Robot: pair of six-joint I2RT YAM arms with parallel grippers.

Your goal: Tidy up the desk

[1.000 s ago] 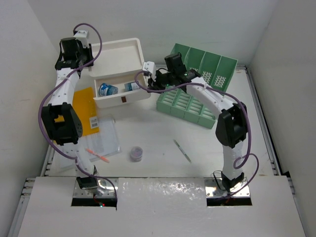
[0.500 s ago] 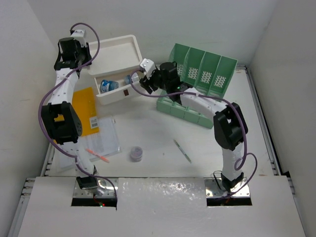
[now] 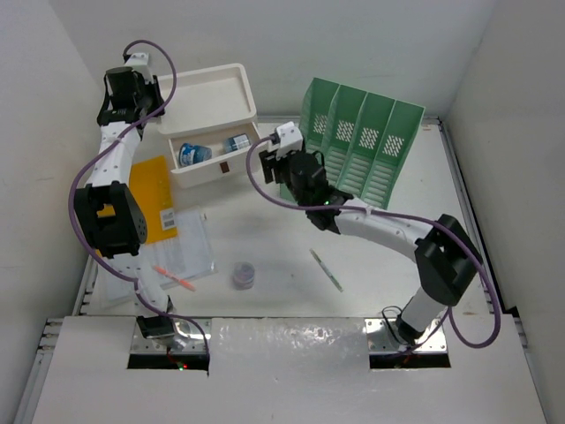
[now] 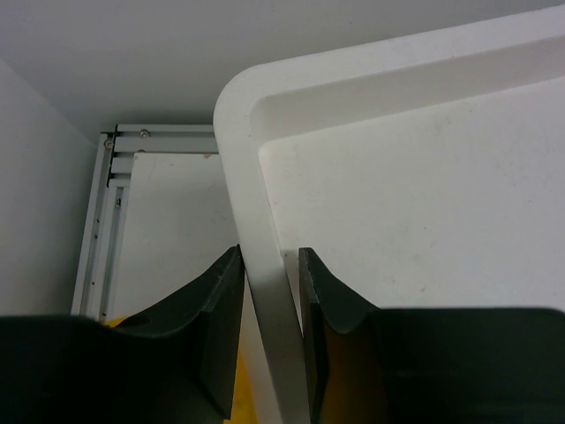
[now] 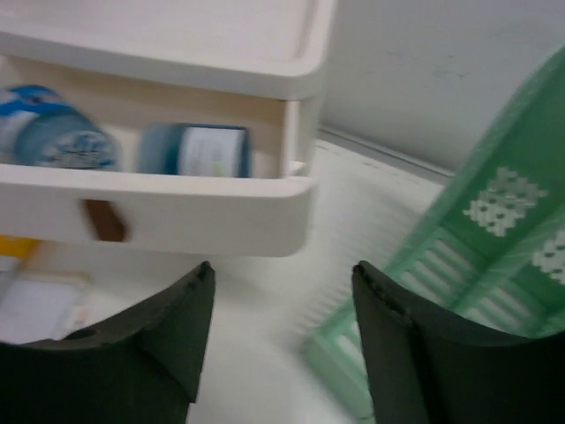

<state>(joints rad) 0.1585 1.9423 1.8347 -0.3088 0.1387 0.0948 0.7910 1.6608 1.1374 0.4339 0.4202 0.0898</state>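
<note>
Flat white desk [image 3: 274,256] likely rigid, nothing to grip; left gripper [image 4: 269,265] nipped on rim of white plastic drawer box [image 4: 397,177] near far-left corner, right gripper [image 5: 282,283] gaping, empty.

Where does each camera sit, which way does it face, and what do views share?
Top external: above, behind the robot, looking down on the desk; left arm and right arm show.
Left wrist: on the left hand, facing a corner of the white drawer box, fingers clamping its rim.
Right wrist: on the right hand, open, facing the open drawer and green file rack.
Shared: all three show that box.
</note>
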